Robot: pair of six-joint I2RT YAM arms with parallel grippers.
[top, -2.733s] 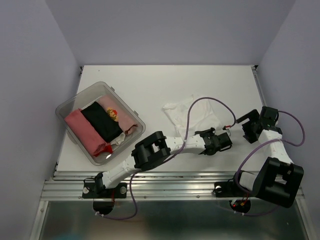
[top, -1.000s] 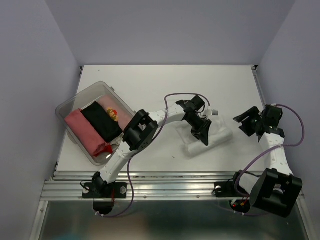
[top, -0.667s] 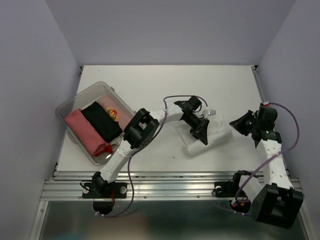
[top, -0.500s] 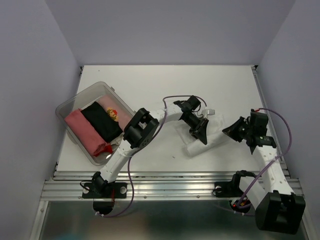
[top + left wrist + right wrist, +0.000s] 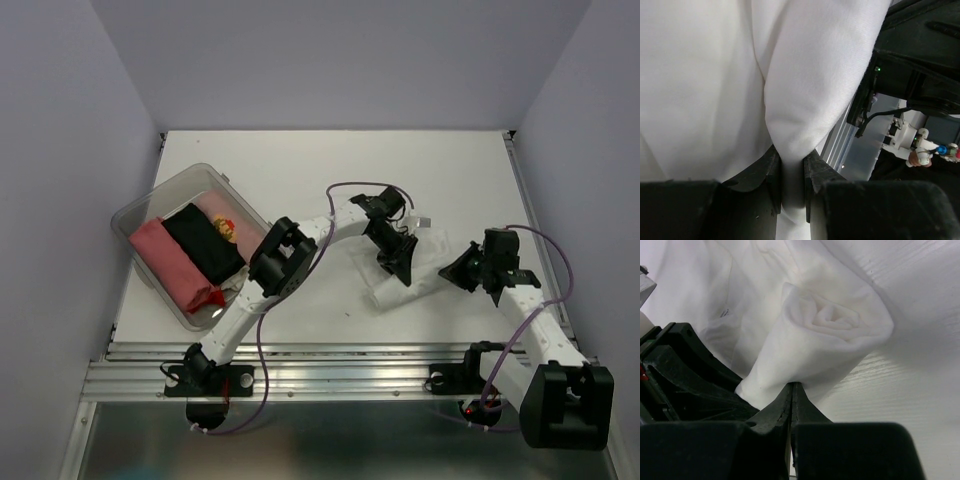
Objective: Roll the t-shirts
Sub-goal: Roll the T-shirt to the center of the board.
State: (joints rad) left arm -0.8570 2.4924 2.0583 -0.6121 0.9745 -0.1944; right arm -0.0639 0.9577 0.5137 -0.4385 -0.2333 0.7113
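A white t-shirt (image 5: pixel 422 274) lies partly rolled into a short log right of the table's middle. My left gripper (image 5: pixel 398 268) reaches over it from the left, and in the left wrist view this gripper (image 5: pixel 791 167) is shut on a fold of the white t-shirt (image 5: pixel 715 75). My right gripper (image 5: pixel 452 270) sits at the roll's right end. In the right wrist view its jaws (image 5: pixel 791 387) are shut flat together, tips touching the underside of the t-shirt's spiral end (image 5: pixel 835 332). Other rolled t-shirts, salmon-pink (image 5: pixel 165 262), black (image 5: pixel 205 245) and pale with red-yellow print (image 5: pixel 232 228), lie in the tub.
A clear plastic tub (image 5: pixel 160 190) stands at the left of the white table (image 5: pixel 330 170). Purple walls close in the table at the back and both sides. The aluminium rail (image 5: pixel 330 375) with the arm bases runs along the near edge.
My right arm has swung left from the table's right edge to the end of the roll and its gripper has shut. My left gripper has kept its hold on the roll.
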